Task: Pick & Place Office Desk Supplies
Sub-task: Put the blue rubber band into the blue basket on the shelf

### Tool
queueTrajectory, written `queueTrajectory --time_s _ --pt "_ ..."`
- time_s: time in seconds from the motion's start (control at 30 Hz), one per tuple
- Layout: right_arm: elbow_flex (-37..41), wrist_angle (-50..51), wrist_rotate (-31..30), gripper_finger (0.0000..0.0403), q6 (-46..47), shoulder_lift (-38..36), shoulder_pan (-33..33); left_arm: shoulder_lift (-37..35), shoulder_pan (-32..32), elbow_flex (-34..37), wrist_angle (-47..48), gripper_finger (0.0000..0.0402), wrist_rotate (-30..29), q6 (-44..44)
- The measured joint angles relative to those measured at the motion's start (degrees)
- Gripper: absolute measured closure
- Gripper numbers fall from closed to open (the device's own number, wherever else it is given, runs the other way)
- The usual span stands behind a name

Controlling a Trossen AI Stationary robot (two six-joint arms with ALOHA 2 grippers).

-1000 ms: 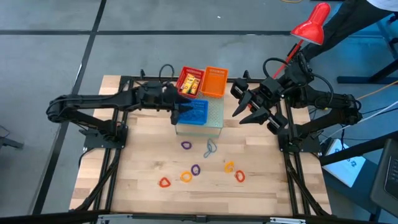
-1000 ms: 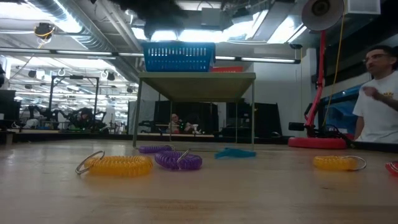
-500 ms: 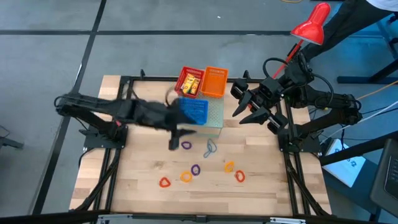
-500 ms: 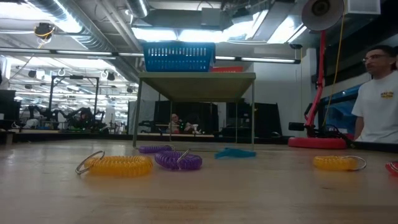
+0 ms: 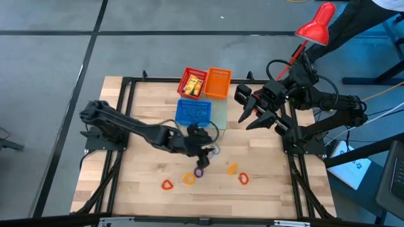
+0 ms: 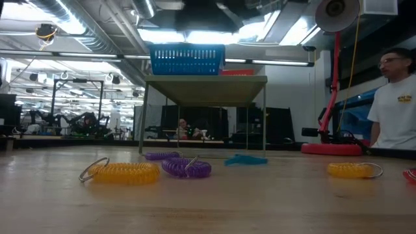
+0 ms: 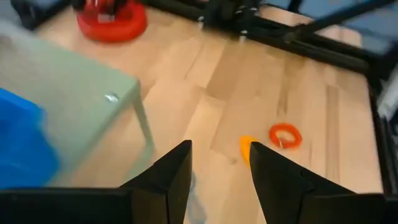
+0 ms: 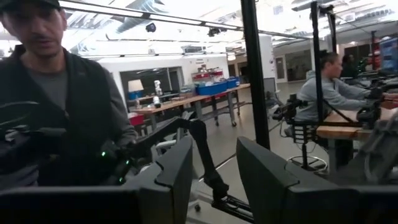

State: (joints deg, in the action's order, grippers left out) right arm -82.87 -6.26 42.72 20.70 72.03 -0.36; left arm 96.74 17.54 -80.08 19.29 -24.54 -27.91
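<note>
Left gripper (image 5: 201, 146), jaws released, hovers mid-frame over loose loops (image 5: 198, 172); right gripper (image 5: 257, 113) (upper right) waits, released. Most unsorted.

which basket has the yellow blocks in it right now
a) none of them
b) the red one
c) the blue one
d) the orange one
b: in the high view the yellow blocks lie inside the red basket, which sits next to the orange basket, while the blue basket holds no yellow blocks.
</note>
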Motion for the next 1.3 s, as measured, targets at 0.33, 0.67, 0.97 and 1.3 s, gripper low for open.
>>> queueTrajectory --time_s 0.33,0.67,0.97,1.3 --pt "0.00 2.70 2.68 0.0275 8.34 0.00 -0.62 6.86 4.59 0.49 -3.42 0.0247 -8.83 -22.12" --pt "0.00 3.17 9.47 0.0275 7.06 -0.02 -0.62 10.75 7.13 0.49 12.64 0.0255 -15.13 -54.40" --pt "0.00 4.27 16.84 0.0275 5.65 -0.02 -0.62 20.72 6.73 -3.51 5.34 0.0256 -16.01 -56.84" --pt "0.00 5.98 16.83 0.0275 4.14 0.00 -0.62 27.66 3.68 -8.73 7.43 0.0256 -10.31 -52.42"
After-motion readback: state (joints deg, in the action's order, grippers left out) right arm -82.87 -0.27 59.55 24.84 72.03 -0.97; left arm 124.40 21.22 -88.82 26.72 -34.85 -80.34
